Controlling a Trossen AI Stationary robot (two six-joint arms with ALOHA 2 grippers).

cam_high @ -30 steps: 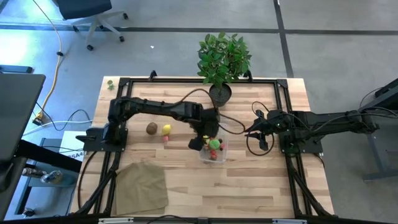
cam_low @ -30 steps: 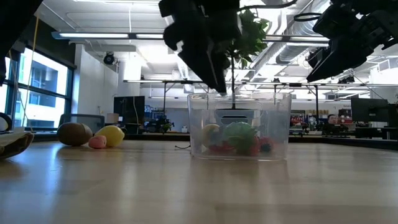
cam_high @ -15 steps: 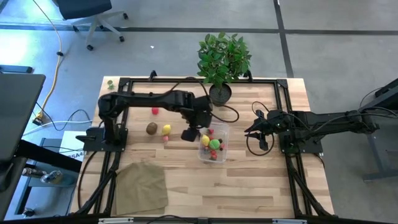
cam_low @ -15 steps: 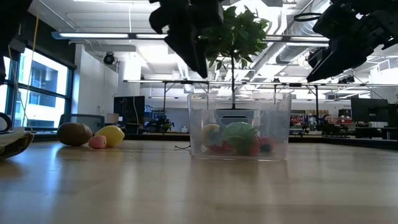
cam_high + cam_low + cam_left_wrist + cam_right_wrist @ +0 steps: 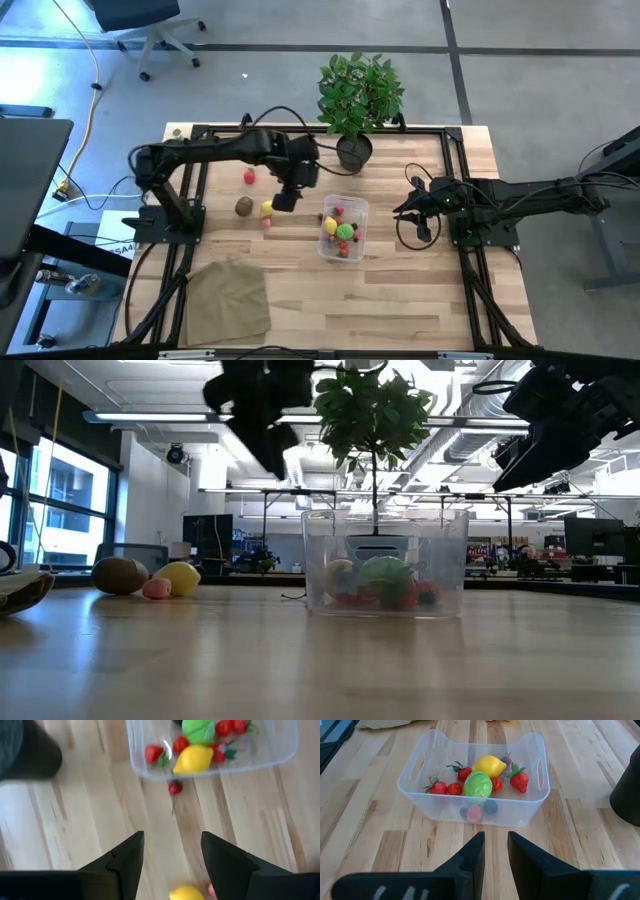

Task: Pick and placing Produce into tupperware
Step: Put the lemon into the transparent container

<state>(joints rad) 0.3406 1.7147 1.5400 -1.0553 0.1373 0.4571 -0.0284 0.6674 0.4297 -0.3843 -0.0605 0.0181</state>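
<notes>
High view: left gripper [image 5: 283, 200] hovers, fingers apart, beside tupperware [image 5: 343, 229].

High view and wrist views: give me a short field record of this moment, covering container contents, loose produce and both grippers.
tupperware: holds a yellow lemon, a green cabbage, red strawberries
loose produce: kiwi, yellow lemon, red piece, cherry beside the tupperware
left gripper: empty, jaws apart, above the loose lemon
right gripper: waiting right of the tupperware, empty

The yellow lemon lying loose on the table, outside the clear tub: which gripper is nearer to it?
Left. The left gripper hangs just beside the lemon, empty, jaws apart. The right gripper waits across the table, beyond the tub.
</notes>
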